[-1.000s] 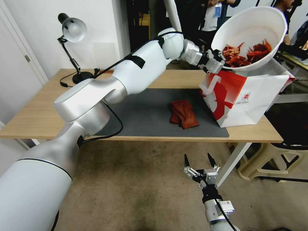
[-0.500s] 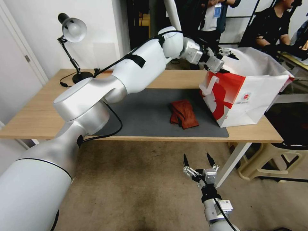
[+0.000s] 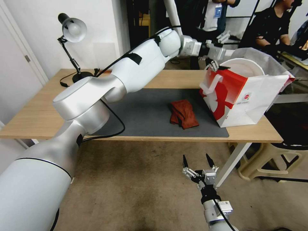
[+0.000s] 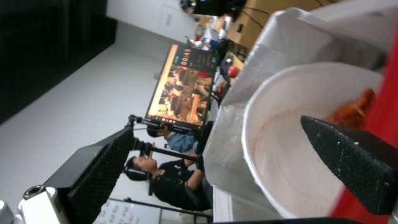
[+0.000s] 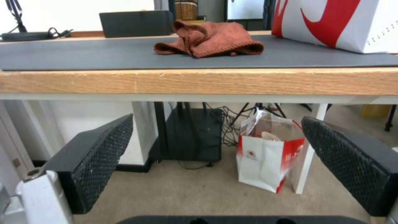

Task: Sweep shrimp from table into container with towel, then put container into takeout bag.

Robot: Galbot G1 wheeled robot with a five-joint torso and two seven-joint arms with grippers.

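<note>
The white container sits inside the red-and-white takeout bag, its rim showing at the bag's mouth. Red-orange shrimp lie in the container. My left gripper hangs open just above the bag's near-left rim, with nothing between its fingers. The rust-brown towel lies crumpled on the dark mat of the table, left of the bag. My right gripper waits open below the table's front edge, facing the towel.
A desk lamp stands at the table's back left and a black box behind the mat. Under the table a second red-and-white bag rests on the floor. A beige stool stands to the right. People sit behind.
The container, held tilted above the bag a second ago, is now down inside it. My left gripper has let go, opened and lifted slightly. The right arm stayed put.
</note>
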